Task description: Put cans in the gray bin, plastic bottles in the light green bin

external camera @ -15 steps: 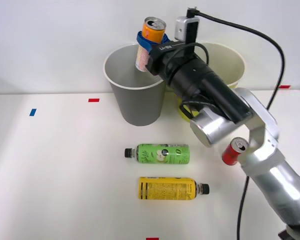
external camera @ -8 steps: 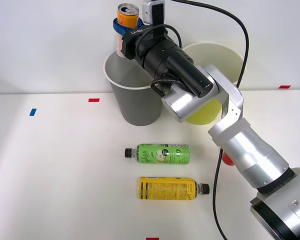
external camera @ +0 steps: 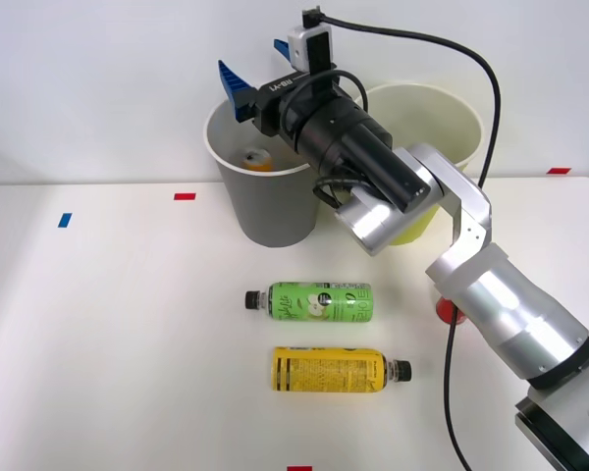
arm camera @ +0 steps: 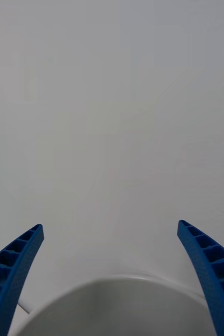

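Nearest, the yellow bottle (external camera: 340, 371) and green bottle (external camera: 309, 301) lay on the table (external camera: 108, 343). My arm hid most of the red can (external camera: 444, 311). The orange can (external camera: 256, 159), in my grip earlier, sat inside the gray bin (external camera: 272, 206). My gripper (external camera: 258, 67) hung above the rim, fingers (arm camera: 13, 273) spread wide, beside the green bin (external camera: 442, 128).

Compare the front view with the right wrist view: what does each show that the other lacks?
Front view alone: the orange can inside the gray bin, the light green bin, the green bottle and yellow bottle lying on the table, and a bit of the red can behind the arm. Wrist view alone: no further object. Both: a plain white wall, and the open right claw above the gray bin's white rim.
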You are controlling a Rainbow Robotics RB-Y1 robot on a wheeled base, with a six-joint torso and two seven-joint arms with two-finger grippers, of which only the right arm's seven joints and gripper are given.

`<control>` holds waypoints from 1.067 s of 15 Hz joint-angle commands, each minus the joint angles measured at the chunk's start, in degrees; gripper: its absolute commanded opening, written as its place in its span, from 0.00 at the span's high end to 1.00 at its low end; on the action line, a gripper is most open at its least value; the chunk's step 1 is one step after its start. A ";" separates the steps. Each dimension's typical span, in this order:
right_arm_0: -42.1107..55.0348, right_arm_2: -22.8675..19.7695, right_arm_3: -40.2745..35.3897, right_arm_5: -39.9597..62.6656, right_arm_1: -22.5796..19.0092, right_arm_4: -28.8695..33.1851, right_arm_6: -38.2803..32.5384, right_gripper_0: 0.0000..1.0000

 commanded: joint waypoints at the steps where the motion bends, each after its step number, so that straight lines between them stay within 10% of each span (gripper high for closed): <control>1: 5.25 0.63 -7.42 -0.82 -3.86 -0.17 -0.43 0.00; 9: 34.61 -5.34 -38.18 -0.74 -19.33 1.23 -0.43 0.00; 16: 60.54 -14.75 -47.85 -4.43 -15.20 5.36 0.19 0.00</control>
